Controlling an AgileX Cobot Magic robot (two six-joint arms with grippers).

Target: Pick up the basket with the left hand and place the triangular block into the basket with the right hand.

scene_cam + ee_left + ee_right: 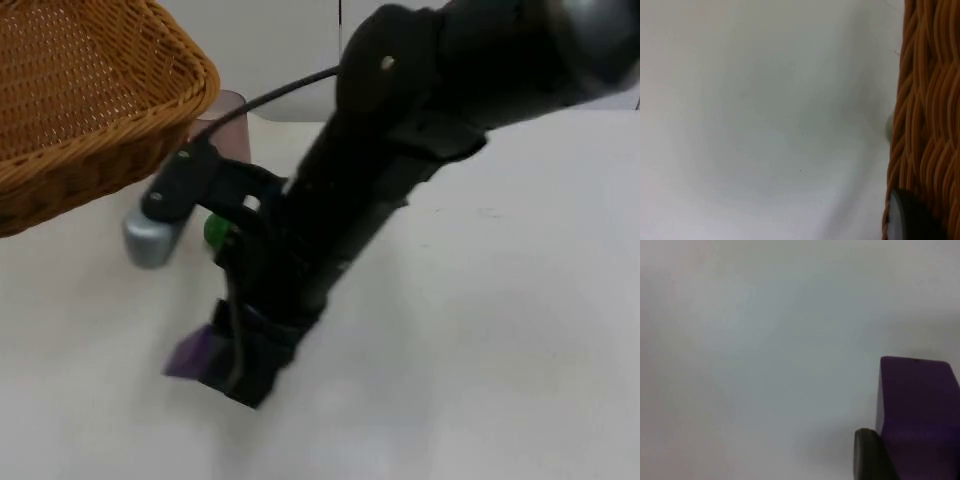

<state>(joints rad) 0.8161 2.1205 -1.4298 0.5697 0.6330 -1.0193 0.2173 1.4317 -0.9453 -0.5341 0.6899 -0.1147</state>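
Observation:
The woven wicker basket [90, 90] hangs raised at the far left, and its rim [925, 125] fills one side of the left wrist view. My left gripper [905, 220] is shut on that rim, with one black fingertip [912, 222] pressed against the weave. The purple triangular block [195, 350] is held over the table's front left. My right gripper [240, 370] reaches across to it and is shut on it. In the right wrist view the purple block [917, 410] lies right against a black fingertip [870, 455].
The grey end of the right arm's wrist camera shows below the basket, with a small green piece [215, 230] beside it. A reddish cylinder [232, 125] stands behind the basket's corner. The right arm [400, 150] crosses the middle of the table.

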